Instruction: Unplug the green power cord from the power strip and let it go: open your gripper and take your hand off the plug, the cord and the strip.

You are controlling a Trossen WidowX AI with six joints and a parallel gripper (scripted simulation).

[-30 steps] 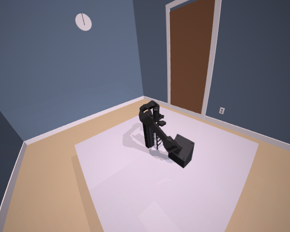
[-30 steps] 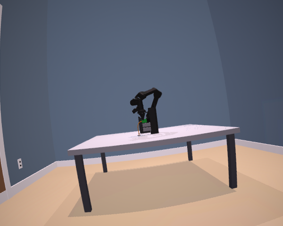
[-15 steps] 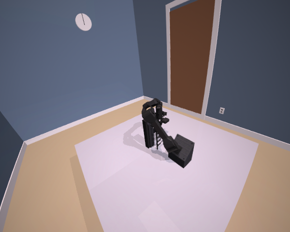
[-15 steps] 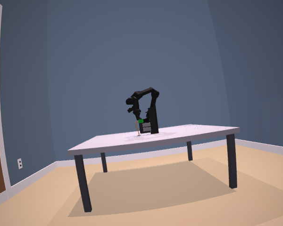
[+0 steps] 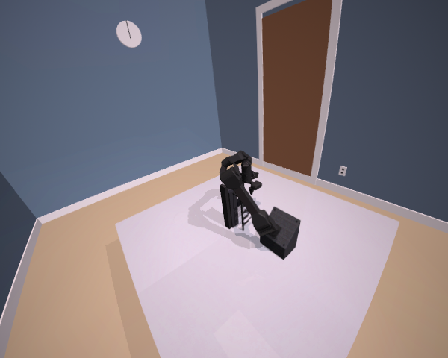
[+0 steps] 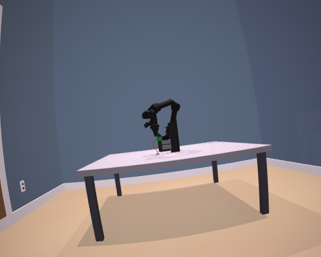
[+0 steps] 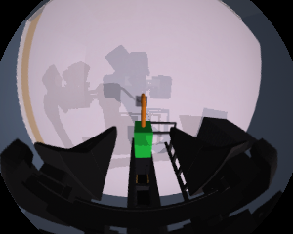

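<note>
1. Green plug (image 7: 143,142): blocky, long axis running away from wrist cam; orange cord (image 7: 143,109) exits far end.
2. Located in midair in front of upright power strip (image 6: 165,144) on table (image 6: 132,163).
3. Gripper (image 7: 143,150): parted wide, fingers flanking plug w/ gaps, nothing gripped.

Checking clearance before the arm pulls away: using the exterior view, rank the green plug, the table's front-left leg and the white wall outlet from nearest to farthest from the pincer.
1. The small green block-shaped plug, right below the open pincer.
2. The dark square front-left table leg, lower left.
3. The white two-socket wall outlet, far left by the door.
</note>
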